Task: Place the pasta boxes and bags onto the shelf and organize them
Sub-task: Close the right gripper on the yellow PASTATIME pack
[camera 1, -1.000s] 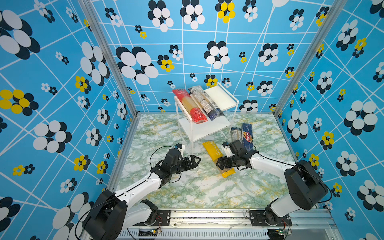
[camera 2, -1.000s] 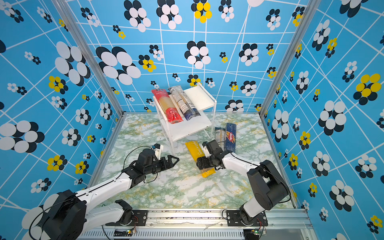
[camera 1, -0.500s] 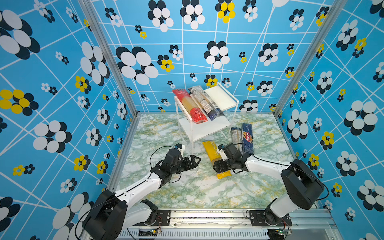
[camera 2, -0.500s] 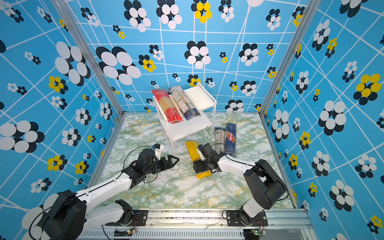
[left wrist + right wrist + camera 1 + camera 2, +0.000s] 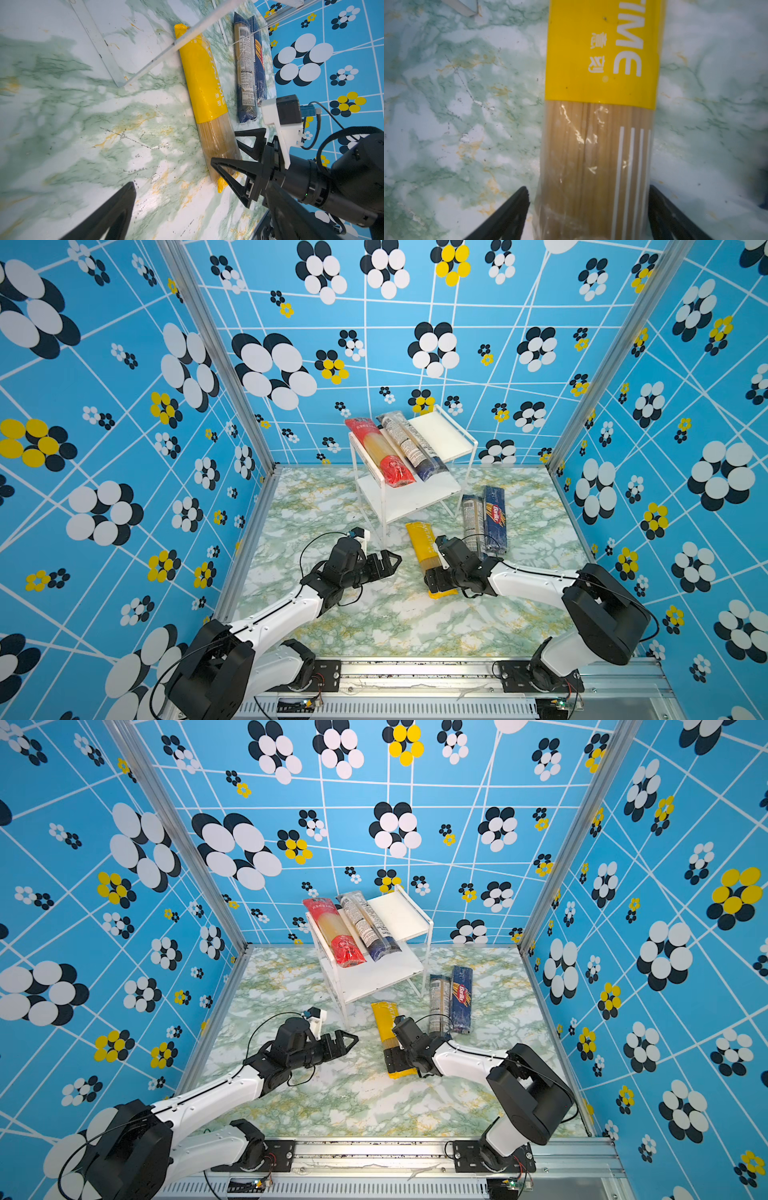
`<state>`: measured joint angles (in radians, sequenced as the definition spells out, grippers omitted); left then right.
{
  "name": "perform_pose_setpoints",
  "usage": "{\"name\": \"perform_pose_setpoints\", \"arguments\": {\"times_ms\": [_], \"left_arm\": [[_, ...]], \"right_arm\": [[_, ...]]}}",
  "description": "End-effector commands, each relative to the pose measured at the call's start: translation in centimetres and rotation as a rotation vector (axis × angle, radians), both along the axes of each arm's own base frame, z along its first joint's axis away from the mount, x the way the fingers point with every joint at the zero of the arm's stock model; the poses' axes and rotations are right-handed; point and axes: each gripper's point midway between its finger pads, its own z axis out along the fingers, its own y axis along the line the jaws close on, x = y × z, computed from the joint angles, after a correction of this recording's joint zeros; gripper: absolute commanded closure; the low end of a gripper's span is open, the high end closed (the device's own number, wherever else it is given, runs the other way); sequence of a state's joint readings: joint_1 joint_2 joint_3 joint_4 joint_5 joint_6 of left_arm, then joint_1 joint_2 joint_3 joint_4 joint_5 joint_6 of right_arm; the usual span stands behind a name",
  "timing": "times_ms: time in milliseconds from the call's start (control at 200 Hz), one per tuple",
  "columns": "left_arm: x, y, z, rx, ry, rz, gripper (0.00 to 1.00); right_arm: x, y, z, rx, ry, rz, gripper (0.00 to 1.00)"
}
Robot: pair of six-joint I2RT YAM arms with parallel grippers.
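Note:
The yellow pack (image 5: pixel 420 541) (image 5: pixel 602 52) lies on the marble table in front of the shelf (image 5: pixel 442 433). My right gripper (image 5: pixel 434 578) (image 5: pixel 588 197) is open and straddles its see-through near end, a finger on either side. My left gripper (image 5: pixel 388 562) hovers open and empty to the left of that pack; both of its fingers (image 5: pixel 124 199) show in the left wrist view. A red-ended pack (image 5: pixel 380 452) and a see-through navy-ended pack (image 5: pixel 409 445) lie slanted on the shelf's top board. Another see-through pack (image 5: pixel 473 522) and the navy Barilla box (image 5: pixel 495 518) lie side by side on the table to the right.
The shelf's white front leg (image 5: pixel 382 526) stands just beyond my left gripper. Its lower board (image 5: pixel 411 497) and the right half of its top board are bare. Blue patterned walls close in three sides, and a metal rail (image 5: pixel 415 672) runs along the front.
My right gripper has slid nearer along the yellow pack to its see-through end, still open. The left arm has not moved.

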<state>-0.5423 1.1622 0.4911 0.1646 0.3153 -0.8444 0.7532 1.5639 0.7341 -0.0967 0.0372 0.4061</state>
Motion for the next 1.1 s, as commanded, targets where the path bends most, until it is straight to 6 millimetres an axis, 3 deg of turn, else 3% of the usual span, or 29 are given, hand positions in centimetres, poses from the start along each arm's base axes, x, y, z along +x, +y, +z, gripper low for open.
{"name": "perform_pose_setpoints", "arguments": {"times_ms": [0,375,1095], "left_arm": [[-0.1,0.3,-0.3,0.007,0.001,-0.004,0.01],[0.0,0.5,-0.2,0.005,0.001,0.0,0.01],[-0.2,1.0,-0.3,0.008,0.007,0.014,0.01]], "right_arm": [[-0.1,-0.3,-1.3,-0.038,-0.017,-0.025,0.1],[-0.2,0.5,-1.7,-0.061,-0.089,-0.013,0.1],[-2.2,-0.9,-6.1,-0.11,-0.103,-0.035,0.11]]}}
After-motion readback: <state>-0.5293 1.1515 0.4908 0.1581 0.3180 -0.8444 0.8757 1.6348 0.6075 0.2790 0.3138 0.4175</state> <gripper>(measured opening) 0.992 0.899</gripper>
